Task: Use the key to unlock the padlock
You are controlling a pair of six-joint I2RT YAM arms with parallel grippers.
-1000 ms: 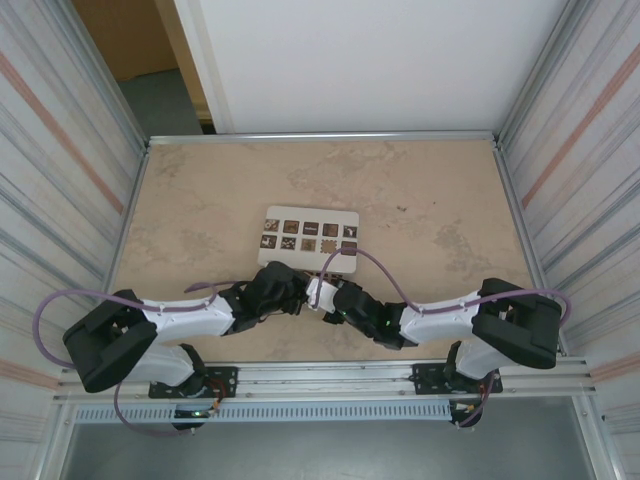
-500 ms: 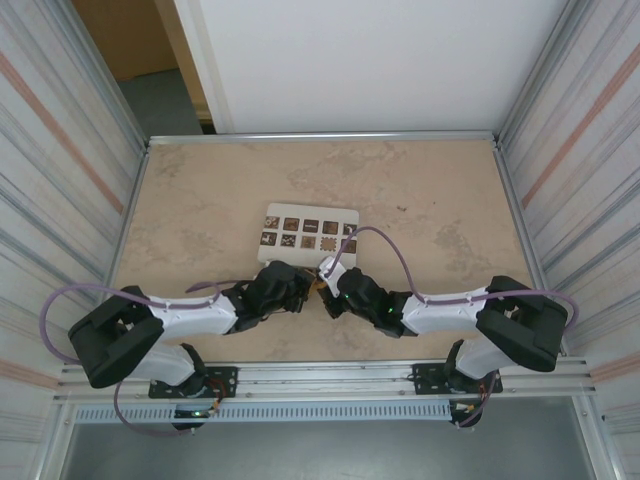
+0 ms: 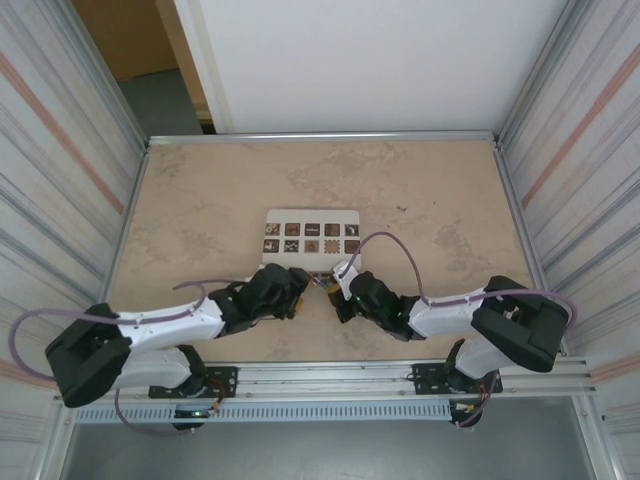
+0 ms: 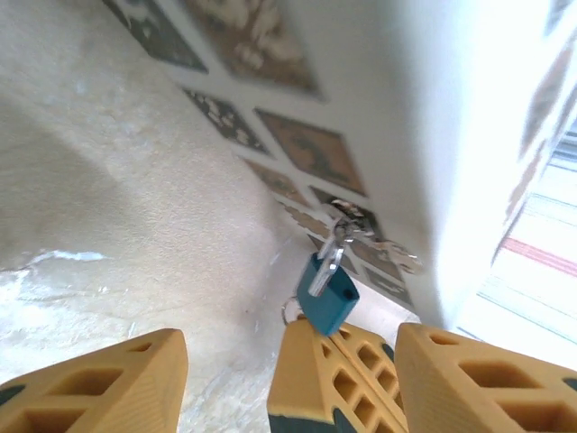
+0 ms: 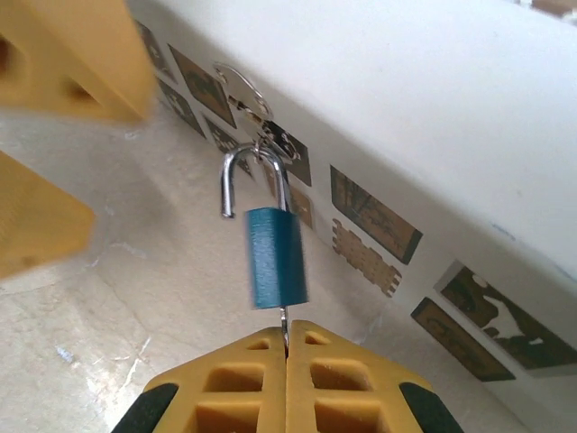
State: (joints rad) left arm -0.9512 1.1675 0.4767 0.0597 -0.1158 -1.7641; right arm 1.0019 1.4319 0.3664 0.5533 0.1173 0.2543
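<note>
The blue padlock [image 5: 278,257] hangs in the air just off the tips of my right gripper [image 5: 287,332]. That gripper is shut on the key [image 5: 286,317], a thin metal blade running up into the lock's underside. One leg of the grey shackle [image 5: 228,194] ends free beside the body. In the left wrist view the padlock [image 4: 326,293] sits ahead of my left gripper [image 4: 287,338], which is open and holds nothing. Seen from above, the left gripper [image 3: 302,284] and right gripper [image 3: 336,284] face each other with the padlock [image 3: 319,283] between.
The white box [image 3: 311,236] with square brown pictures lies flat just beyond both grippers. The shackle hangs by the box's metal clasp. Metal rails border the table [image 3: 200,200] on all sides.
My left gripper has opened and let go of the padlock, and its arm has drawn back to the left. The right gripper stays shut and has shifted slightly right with the padlock.
</note>
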